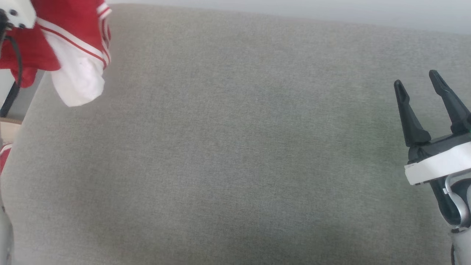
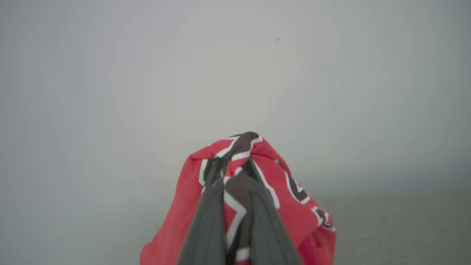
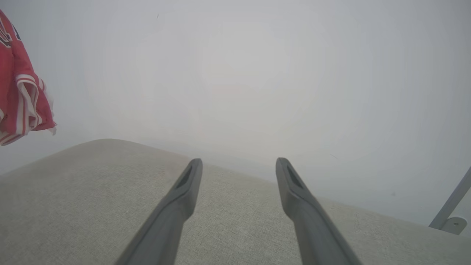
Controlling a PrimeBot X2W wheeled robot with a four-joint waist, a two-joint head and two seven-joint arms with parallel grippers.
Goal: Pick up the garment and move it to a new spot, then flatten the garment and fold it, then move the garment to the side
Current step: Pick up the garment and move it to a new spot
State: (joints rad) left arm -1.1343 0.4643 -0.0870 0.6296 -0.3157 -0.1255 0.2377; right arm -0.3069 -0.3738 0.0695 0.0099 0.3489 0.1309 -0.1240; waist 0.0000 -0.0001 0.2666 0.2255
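Red shirt (image 1: 77,29) hangs bunched from my clamped left claw (image 2: 232,165) over the cushion's (image 1: 235,147) far-left corner; my right claw (image 1: 416,79), spread and empty, hovers at its right edge, well apart.

Left end effector (image 2: 233,168) tight on bunched red garment (image 2: 285,208), grey surface (image 2: 397,228) beyond

A grey-green woven cushion (image 1: 235,165) spreads across the head view. Its rounded corner curves down toward nine o'clock, where a small pale tan patch (image 1: 8,130) shows beyond it. A plain pale wall (image 1: 331,13) runs along twelve o'clock. In the right wrist view, a slanted grey metal bar (image 3: 450,200) with a round foot stands at four o'clock, beyond the cushion's far edge.
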